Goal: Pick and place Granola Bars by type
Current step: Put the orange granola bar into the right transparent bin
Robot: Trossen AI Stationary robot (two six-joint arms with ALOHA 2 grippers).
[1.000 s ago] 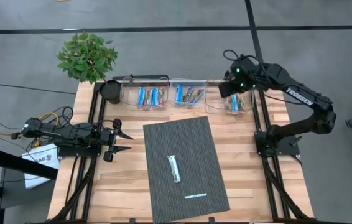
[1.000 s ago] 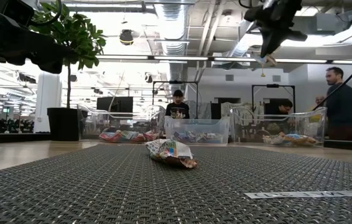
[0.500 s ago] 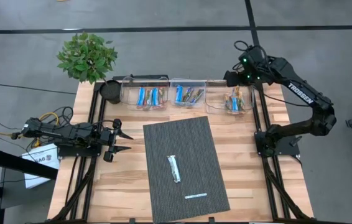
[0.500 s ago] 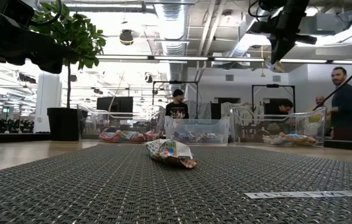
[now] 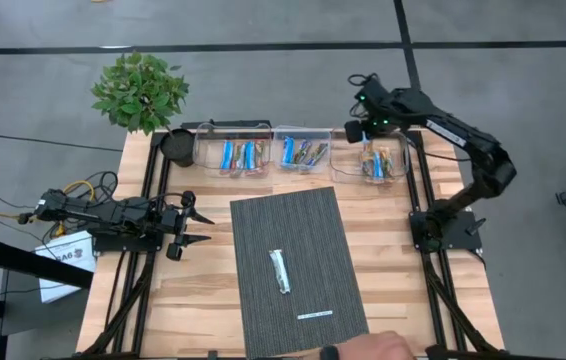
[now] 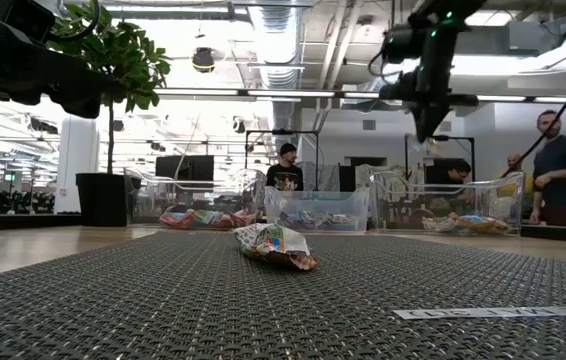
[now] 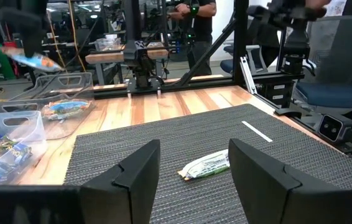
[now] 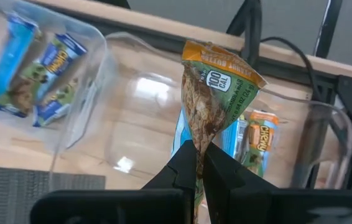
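The right gripper (image 8: 199, 163) has swung back over the clear plastic right-hand bin (image 5: 339, 165) – its fingers clenched on an orange-and-green wrapped granola bar (image 8: 216, 99), dangling above matching bars – release looks near; the left gripper (image 5: 189, 226) waits, fingers spread, at the desk's (image 5: 403, 270) left side

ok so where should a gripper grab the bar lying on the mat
Judging by its pose, grip the granola bar across its narrow middle, coming straight down from above. It lies flat and alone on the mat, long axis running nearly toward the bins, so its long sides are free.
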